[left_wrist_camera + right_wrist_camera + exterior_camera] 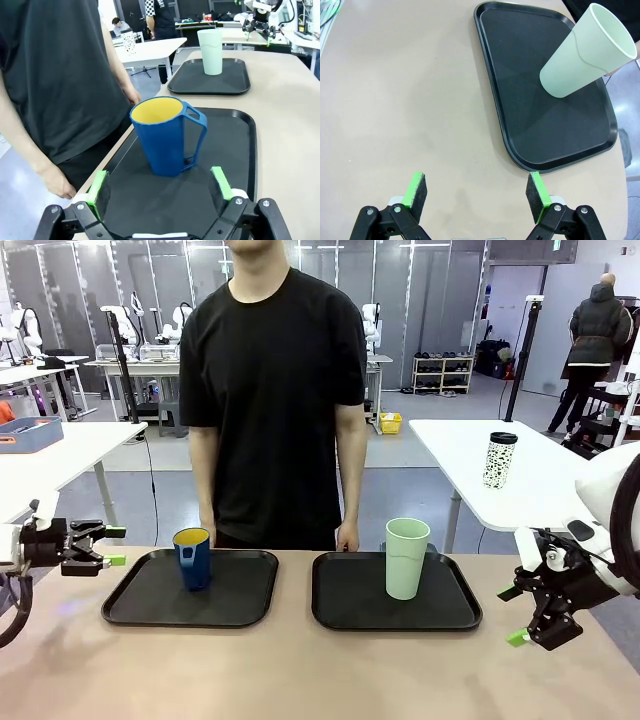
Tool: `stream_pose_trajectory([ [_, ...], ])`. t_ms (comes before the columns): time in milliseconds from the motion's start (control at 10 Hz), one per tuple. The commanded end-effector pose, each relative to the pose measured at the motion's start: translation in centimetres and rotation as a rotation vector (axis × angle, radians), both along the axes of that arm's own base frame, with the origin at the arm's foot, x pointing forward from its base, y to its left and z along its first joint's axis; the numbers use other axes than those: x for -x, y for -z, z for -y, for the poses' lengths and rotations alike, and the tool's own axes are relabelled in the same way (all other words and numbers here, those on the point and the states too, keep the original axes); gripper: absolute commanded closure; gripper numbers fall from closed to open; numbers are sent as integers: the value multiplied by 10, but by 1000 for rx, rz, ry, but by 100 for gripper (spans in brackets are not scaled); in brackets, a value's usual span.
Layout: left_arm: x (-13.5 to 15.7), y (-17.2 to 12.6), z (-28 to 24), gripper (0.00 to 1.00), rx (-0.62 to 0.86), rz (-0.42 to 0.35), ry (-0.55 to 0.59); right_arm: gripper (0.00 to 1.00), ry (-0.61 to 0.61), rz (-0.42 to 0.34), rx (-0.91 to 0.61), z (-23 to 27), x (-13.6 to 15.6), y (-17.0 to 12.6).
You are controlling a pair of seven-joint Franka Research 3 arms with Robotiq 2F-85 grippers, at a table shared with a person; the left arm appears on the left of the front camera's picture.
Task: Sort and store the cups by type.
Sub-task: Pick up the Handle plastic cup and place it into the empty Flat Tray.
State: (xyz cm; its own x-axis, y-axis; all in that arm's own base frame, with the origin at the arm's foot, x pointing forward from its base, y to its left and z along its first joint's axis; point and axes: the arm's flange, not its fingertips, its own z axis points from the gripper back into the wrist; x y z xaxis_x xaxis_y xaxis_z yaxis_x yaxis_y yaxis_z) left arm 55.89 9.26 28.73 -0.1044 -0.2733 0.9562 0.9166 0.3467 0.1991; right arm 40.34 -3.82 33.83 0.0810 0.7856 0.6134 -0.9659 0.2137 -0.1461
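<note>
A dark blue mug (pixel 193 558) with a yellow inside stands upright on the left black tray (pixel 240 605). In the left wrist view the mug (pixel 167 135) is close ahead, its handle turned toward the table's middle. A tall mint-green tumbler (pixel 407 558) stands upright on the right black tray (pixel 350 605); the right wrist view shows this tumbler (pixel 584 52) from above. My left gripper (pixel 113 546) hangs open at the table's left edge, apart from the mug. My right gripper (pixel 518 615) hangs open over the table's right edge, apart from the tumbler.
A person in a black shirt stands at the far side, one hand (pixel 347 537) resting by the right tray. A white speckled tumbler with a black lid (pixel 499 460) stands on another table behind. Bare tabletop runs along the near edge.
</note>
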Motion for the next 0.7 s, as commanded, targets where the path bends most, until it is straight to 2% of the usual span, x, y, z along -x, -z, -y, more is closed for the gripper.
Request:
stream_pose_trajectory([
  [0,-6,5,-3,0,18,6,22,0,2,12,-2,-1,-1,2],
  [600,-6,5,-3,0,18,6,22,0,2,12,-2,-1,-1,2],
])
